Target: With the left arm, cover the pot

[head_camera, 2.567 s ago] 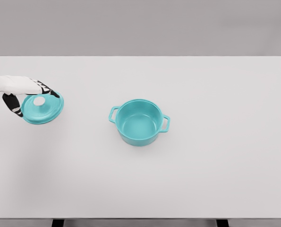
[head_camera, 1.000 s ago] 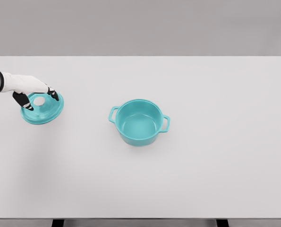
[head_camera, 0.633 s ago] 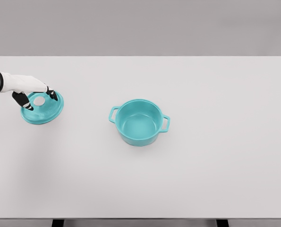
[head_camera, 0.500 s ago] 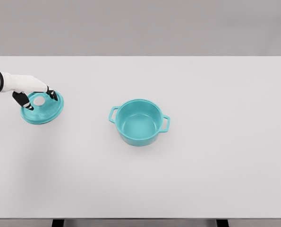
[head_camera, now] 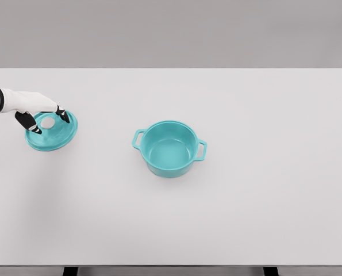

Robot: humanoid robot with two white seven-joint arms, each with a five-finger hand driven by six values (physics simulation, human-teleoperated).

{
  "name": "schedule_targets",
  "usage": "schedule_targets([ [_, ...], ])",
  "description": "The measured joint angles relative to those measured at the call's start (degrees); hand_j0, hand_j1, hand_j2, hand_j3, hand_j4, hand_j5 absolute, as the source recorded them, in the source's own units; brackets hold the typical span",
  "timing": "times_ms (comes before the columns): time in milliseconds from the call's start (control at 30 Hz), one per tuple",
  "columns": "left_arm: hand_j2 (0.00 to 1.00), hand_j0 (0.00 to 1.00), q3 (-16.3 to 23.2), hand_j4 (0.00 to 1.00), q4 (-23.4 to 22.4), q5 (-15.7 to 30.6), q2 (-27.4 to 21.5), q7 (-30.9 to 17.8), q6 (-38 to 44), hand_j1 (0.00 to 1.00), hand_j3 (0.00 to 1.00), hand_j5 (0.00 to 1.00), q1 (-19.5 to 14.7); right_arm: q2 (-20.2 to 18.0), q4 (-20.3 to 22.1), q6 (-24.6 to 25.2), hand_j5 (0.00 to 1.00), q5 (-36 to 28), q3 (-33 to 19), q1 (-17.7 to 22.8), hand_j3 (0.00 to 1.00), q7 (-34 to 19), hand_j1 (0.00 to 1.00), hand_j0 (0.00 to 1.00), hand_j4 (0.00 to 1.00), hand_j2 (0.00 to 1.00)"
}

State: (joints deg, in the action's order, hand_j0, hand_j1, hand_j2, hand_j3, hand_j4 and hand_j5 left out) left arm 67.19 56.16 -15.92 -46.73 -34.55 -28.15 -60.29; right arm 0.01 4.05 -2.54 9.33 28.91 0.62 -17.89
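The teal lid (head_camera: 56,137) with a white knob (head_camera: 47,123) lies flat on the table at the far left. My left hand (head_camera: 46,118) reaches in from the left edge and hovers right over it. Its black-tipped fingers (head_camera: 62,113) and the thumb straddle the knob, curved but apart from it, holding nothing. The open teal pot (head_camera: 169,148) with two side handles stands upright near the table's middle, well to the right of the lid. The right arm does not show.
The white table (head_camera: 262,195) fills the view, its far edge against a grey wall. Nothing stands between the lid and the pot.
Since 2.6 s ago my left hand has dropped lower over the lid. In the last second its fingers have barely moved. Lid and pot have not moved.
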Motion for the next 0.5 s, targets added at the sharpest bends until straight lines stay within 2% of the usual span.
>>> schedule_targets([
  [367,0.73,0.73,0.3,0.73,0.3,-0.5,-0.4,-0.1,-0.8,0.73,0.73,0.73,-0.1,0.0,0.0,0.0,1.0,0.0,0.0,0.0,1.0,0.0,1.0,1.0,1.0,1.0],
  [500,0.66,0.66,0.3,0.66,0.3,-0.7,-0.4,-0.1,-1.0,0.66,0.66,0.66,-0.1,0.0,0.0,0.0,1.0,0.0,0.0,0.0,1.0,0.0,1.0,1.0,1.0,1.0],
])
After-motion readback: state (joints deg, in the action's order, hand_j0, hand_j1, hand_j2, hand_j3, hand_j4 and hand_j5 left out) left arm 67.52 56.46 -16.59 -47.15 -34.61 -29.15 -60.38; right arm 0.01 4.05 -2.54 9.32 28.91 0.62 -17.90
